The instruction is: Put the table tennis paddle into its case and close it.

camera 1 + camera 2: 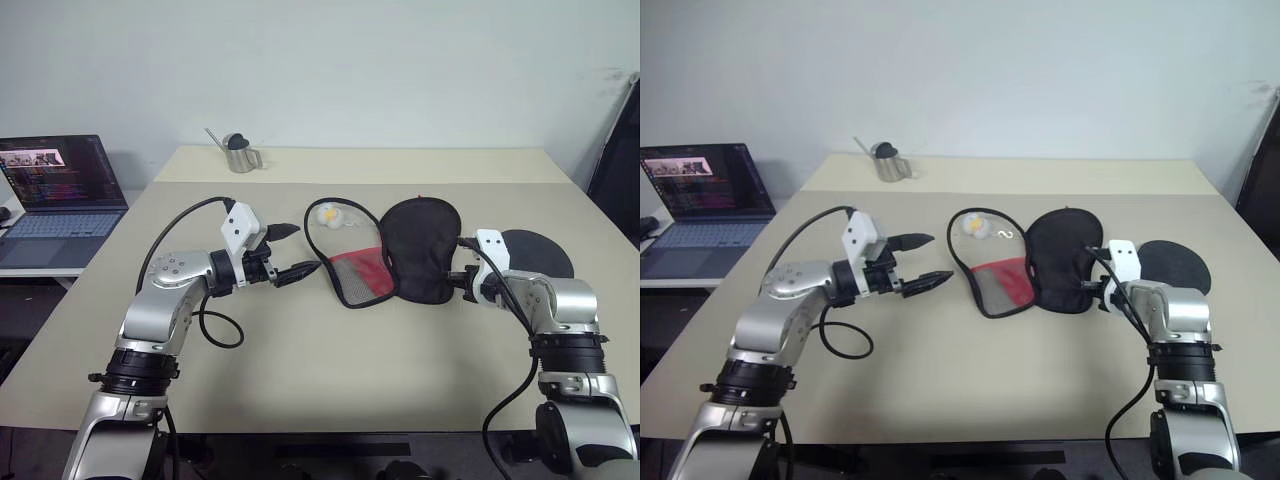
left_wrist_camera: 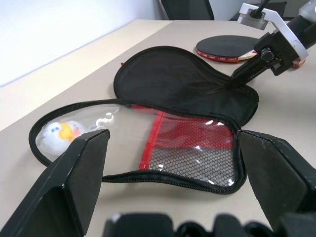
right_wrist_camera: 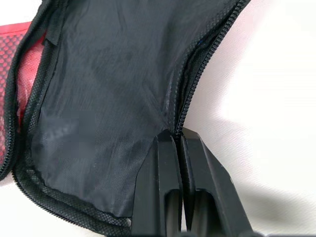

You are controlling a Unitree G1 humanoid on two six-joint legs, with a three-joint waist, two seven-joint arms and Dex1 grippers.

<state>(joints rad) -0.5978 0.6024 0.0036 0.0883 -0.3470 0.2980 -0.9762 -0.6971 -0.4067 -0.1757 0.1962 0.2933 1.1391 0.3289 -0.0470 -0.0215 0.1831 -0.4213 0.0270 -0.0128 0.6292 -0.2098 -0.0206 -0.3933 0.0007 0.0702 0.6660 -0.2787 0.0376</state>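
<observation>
I had the case (image 1: 385, 255) lying unzipped and spread flat in the middle of the table (image 1: 300, 370), its black half toward my right arm and its clear, red-mesh half toward my left. My right claw (image 3: 177, 140) was pinched shut on the black half's zipper edge, holding that flap out flat. The table tennis paddle (image 2: 232, 48) lay just beyond that claw, on the far right of the case, dark blade up; its handle seemed to point toward the near edge of the table, though my right arm covered most of it. That was what the next move turned on: the paddle sat on the right arm's side, well apart from my left claw (image 1: 297, 252), which hung wide open and empty just left of the case, aimed across at it. A small white-and-yellow ball (image 2: 59, 134) sat in the clear half.
</observation>
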